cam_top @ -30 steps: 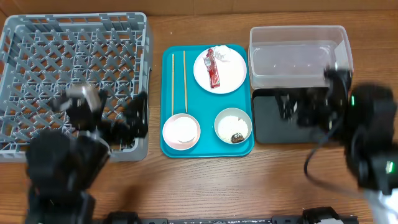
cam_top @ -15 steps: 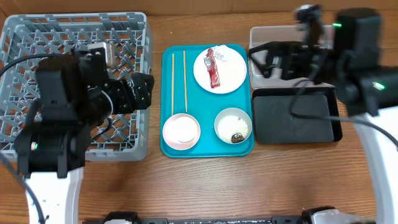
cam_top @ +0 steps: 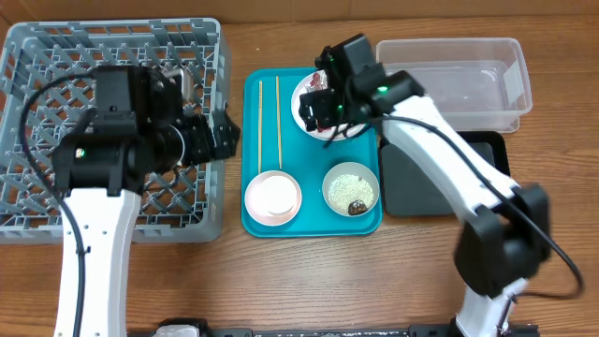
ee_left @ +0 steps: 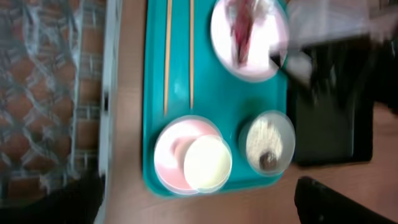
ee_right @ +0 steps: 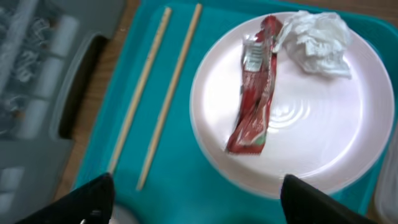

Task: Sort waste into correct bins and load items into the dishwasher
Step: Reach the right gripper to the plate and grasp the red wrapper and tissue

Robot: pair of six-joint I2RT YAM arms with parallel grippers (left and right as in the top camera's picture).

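The round white plate sits at the back of the teal tray and holds the red snack wrapper and the crumpled white tissue. My right gripper is open and empty, well above the plate; in the overhead view it covers part of the plate. Two chopsticks lie left of the plate. A pale-pink bowl and a grey-green bowl with rice and a brown lump stand at the tray's front. My left gripper is open and empty at the dish rack's right wall.
The clear tub stands at the back right, the black tray in front of it, with my right arm crossing above it. The teal tray lies between the rack and the bins. Bare wooden table runs along the front.
My right arm has swung from the right side, over the bins, to above the plate. My left arm has moved lower over the rack's right part.
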